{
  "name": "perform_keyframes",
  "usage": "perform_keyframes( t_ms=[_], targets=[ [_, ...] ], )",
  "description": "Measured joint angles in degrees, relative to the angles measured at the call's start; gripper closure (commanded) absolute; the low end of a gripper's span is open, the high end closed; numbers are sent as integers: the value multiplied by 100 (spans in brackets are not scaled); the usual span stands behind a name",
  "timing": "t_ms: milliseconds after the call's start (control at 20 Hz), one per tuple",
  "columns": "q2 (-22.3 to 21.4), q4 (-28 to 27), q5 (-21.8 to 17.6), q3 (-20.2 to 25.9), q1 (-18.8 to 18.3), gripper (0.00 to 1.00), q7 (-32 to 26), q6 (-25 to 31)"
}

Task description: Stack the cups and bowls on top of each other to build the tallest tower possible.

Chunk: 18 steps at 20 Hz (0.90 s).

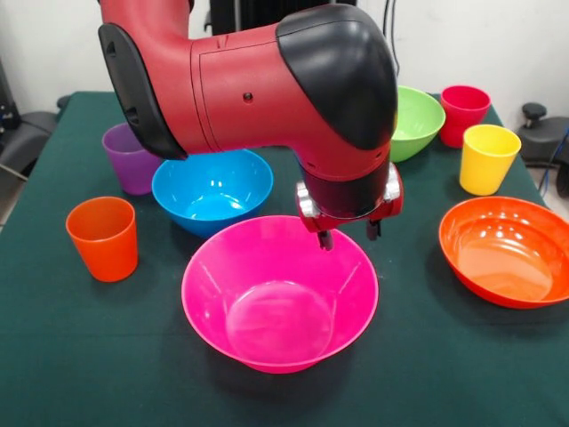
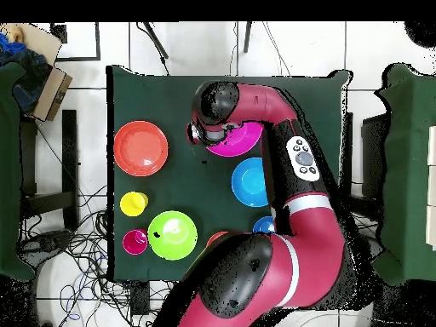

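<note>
Arm bent low, gripper [image 1: 348, 234] over pink bowl [image 1: 279, 294] far rim, fingers apart, empty.

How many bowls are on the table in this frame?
4: the pink bowl at the front under the claw, the blue bowl behind it, the green bowl far back, the orange bowl at right. The arm may hide others.

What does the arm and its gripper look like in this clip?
The arm is bulky and rounded, glossy red with black joint caps. A grey oval button panel sits on one link. The wrist ends in a silver ring and a small red gripper with short dark fingers. Loose cables show on the floor.
</note>
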Motion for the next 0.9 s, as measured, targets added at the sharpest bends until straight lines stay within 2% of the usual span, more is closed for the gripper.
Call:
perform_keyframes(
  t_ms=[900],
  targets=[
    [49, 0, -58, -91, 39, 0, 0, -276]
  ],
)
